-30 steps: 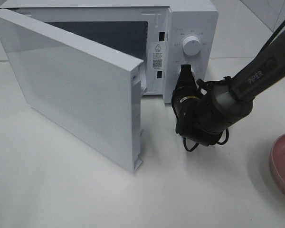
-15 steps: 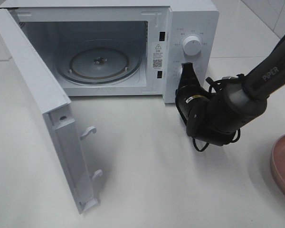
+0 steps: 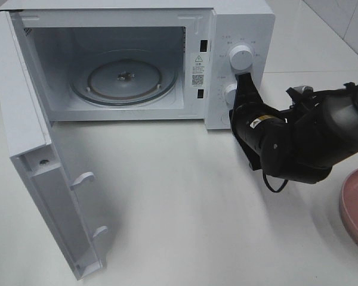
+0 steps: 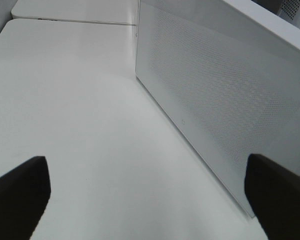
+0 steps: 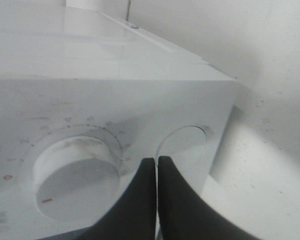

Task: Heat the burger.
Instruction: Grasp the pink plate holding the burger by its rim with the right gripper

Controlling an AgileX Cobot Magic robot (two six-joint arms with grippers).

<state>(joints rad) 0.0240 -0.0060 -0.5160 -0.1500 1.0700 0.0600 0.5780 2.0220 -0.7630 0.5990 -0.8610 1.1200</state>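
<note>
The table (image 3: 197, 208) bears a microwave (image 3: 238, 24) whose door (image 3: 30, 149) is swung fully wide, so the opening step looks done. The cavity is bare, with only the glass turntable (image 3: 124, 80) inside. The burger shows in no view, so where it lies cannot be told. Only a sliver of a pink plate (image 3: 357, 208) enters at the right edge, and what it carries is out of frame. By this reckoning the task is early: fetching the burger, loading it, shutting the door and setting the heat all remain. For room, the door stands out toward the front on the left like a wall, its lower corner and latch hooks jutting. The table in front of the cavity is open, a clear lane straight in. The right arm's bulk sits low beside the control panel and near the plate's rim. The right gripper (image 3: 244, 76) is closed on nothing, its tips together just at the lower knob (image 3: 229, 92), whether touching cannot be told. The left gripper (image 4: 149, 197) is spread wide and empty, hanging outside the door — any swing inward must clear that door edge.
</note>
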